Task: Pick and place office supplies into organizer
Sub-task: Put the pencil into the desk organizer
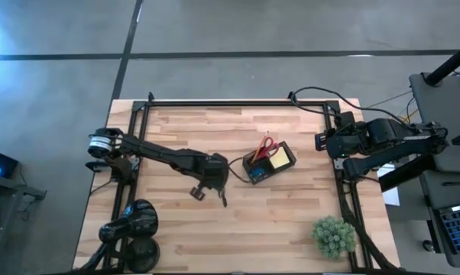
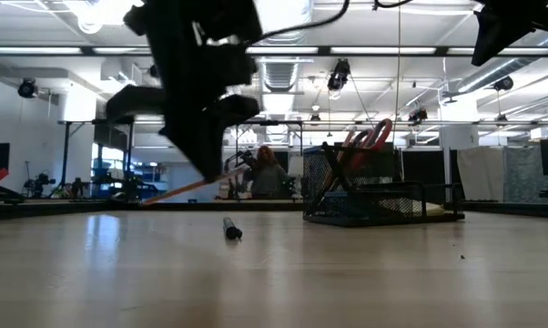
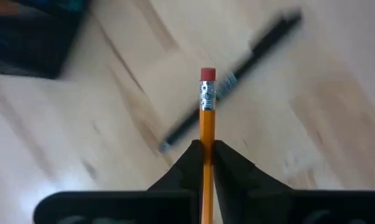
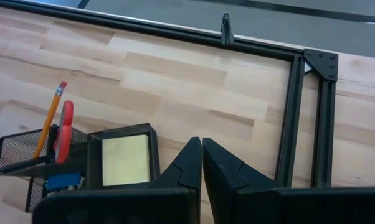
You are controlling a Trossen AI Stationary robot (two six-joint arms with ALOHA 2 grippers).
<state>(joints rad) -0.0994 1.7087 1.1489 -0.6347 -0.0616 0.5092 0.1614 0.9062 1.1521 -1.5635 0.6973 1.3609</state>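
Here, wooden table (image 1: pixel 291 214), ceiling-lit hall beyond

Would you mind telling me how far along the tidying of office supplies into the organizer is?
Done: red-handled scissors, an orange pencil and a yellow note pad sit in the black mesh organizer. In hand: the left gripper is shut on another orange pencil, lifted off the table. Left: a dark pen on the wood.
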